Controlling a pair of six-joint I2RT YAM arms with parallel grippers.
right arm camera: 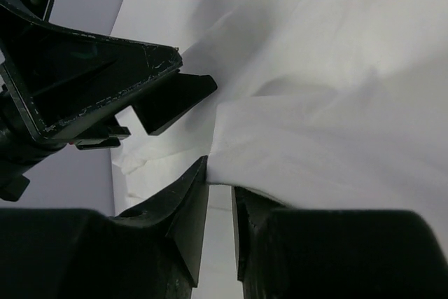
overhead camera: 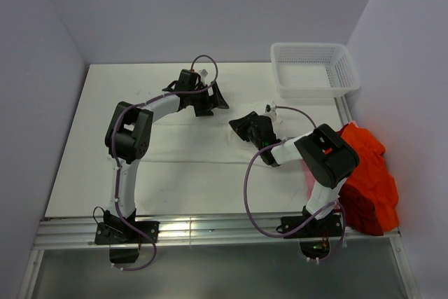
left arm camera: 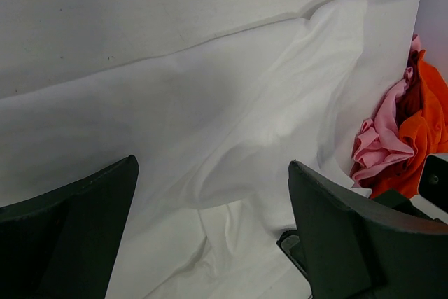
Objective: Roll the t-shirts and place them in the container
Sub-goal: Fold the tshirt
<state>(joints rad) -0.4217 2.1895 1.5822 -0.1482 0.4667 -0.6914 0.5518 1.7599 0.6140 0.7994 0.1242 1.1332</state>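
A white t-shirt (overhead camera: 210,146) lies spread and creased across the white table. My left gripper (overhead camera: 208,100) hangs open over its far part, and in the left wrist view its jaws (left arm camera: 212,166) stand wide with only loose cloth (left arm camera: 231,103) below them. My right gripper (overhead camera: 243,128) is just to the right of it. Its jaws (right arm camera: 220,173) are drawn to a slim gap, with a folded edge of the white shirt (right arm camera: 329,124) caught at the tips. The left gripper (right arm camera: 91,75) shows close by in that view. Orange-red t-shirts (overhead camera: 365,173) (left arm camera: 428,120) are heaped at the table's right edge.
A white mesh basket (overhead camera: 313,69) stands at the back right corner. A pink cloth (left arm camera: 381,141) lies among the orange-red heap. Walls close in on the left, back and right, and the metal rail (overhead camera: 210,229) with the arm bases runs along the near edge.
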